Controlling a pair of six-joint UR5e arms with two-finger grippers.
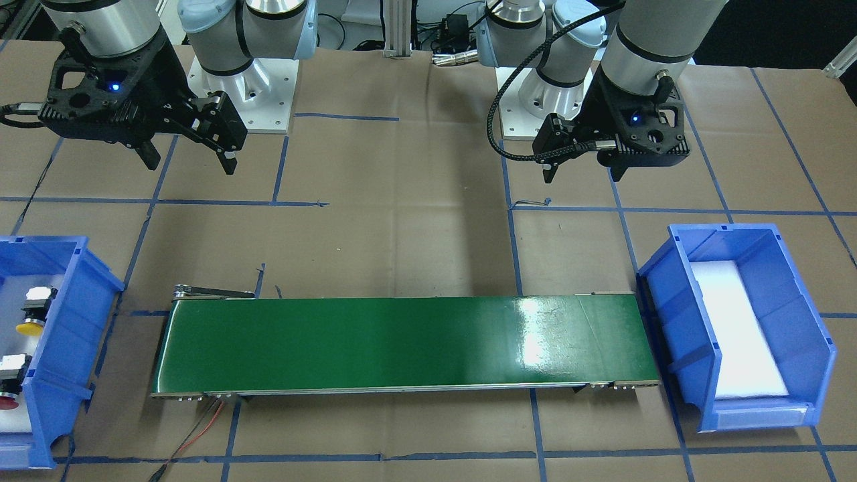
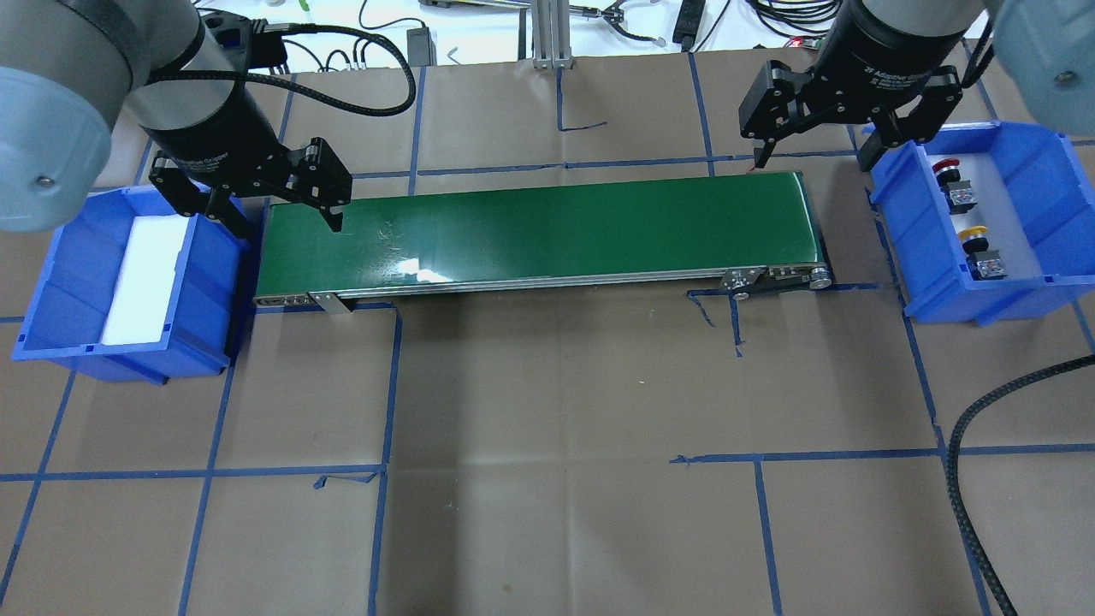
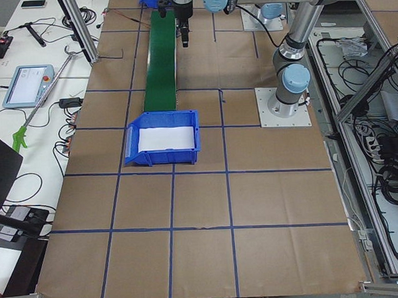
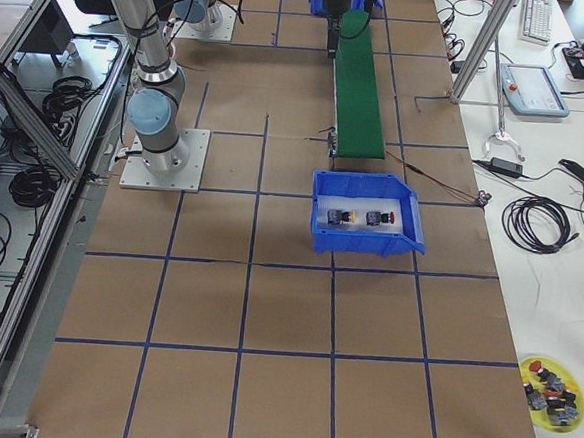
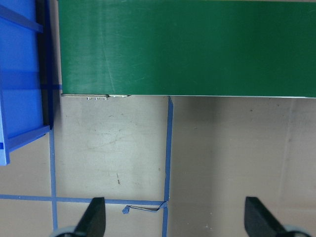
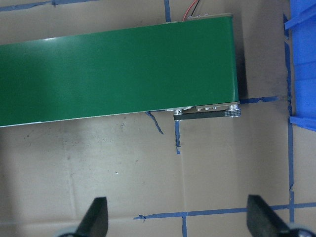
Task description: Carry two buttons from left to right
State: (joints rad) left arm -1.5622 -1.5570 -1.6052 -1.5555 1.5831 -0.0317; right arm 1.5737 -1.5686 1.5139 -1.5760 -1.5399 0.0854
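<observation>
while the buttons (image 2: 971,232) sit in their bin (image 2: 984,299), left arm (image 2: 205,111) and right arm (image 2: 890,51) raised, pointing down; both jaws apart

Robotics laboratory, bench-top test cell.
- Green conveyor belt (image 2: 539,231): centre of a table (image 2: 547,385) papered in brown and gridded with blue tape (image 2: 387,376).
- Left arm (image 3: 294,79), right arm (image 4: 151,109): industrial, bolted to metal plates (image 4: 165,165) on one long side of the conveyor.
- Blue bins (image 2: 51,291) (image 2: 941,291): one at each conveyor end.
- Aluminium profile post (image 2: 546,34): beyond the conveyor's far edge.
- Teach pendants (image 3: 28,85) (image 4: 532,90), keyboard (image 4: 539,18), loose cables (image 4: 537,221): on white benches across the conveyor from the arms.
- Cable bundles (image 4: 25,170): behind the arms.
</observation>
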